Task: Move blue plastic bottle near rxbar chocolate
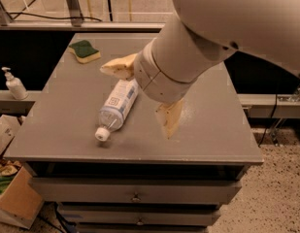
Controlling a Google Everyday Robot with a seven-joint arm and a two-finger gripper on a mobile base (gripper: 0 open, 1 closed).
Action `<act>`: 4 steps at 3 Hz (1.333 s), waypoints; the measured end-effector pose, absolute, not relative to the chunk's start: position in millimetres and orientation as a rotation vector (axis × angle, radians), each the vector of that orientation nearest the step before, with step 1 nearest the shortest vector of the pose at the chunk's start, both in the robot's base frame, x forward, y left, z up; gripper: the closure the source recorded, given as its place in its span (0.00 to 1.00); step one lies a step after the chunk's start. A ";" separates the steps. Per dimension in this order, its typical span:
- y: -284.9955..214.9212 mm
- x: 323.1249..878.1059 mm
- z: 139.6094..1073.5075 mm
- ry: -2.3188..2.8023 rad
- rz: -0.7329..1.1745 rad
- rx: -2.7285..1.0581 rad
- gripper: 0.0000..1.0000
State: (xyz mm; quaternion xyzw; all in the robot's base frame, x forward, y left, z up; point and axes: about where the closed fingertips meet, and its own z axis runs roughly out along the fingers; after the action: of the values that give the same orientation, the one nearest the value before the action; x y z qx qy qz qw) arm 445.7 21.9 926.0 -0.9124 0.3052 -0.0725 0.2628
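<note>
The blue plastic bottle (115, 108) lies on its side on the grey table (215, 130), left of centre, with its white cap pointing to the front edge. My gripper (136, 100) hangs over the bottle's far end, open. One tan finger (116, 67) is behind the bottle and the other (169, 119) is to its right. My large white arm covers the bottle's base and the table's back right. The rxbar chocolate is not visible; it may be hidden behind the arm.
A green-and-yellow sponge (85, 51) lies at the table's back left corner. A white pump dispenser (14, 84) stands on a ledge to the left. A cardboard box (13, 198) sits on the floor at lower left. Drawers (135, 193) are under the tabletop.
</note>
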 end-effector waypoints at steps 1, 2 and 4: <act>47.5 467.3 906.5 0.774 -0.255 -2.533 0.00; 66.6 490.4 884.7 0.754 -0.292 -2.587 0.00; 81.8 526.8 852.6 0.743 -0.335 -2.684 0.00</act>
State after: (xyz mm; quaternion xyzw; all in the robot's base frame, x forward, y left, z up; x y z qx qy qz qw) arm 526.8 81.8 852.6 -0.9433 0.2611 -0.1178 0.1674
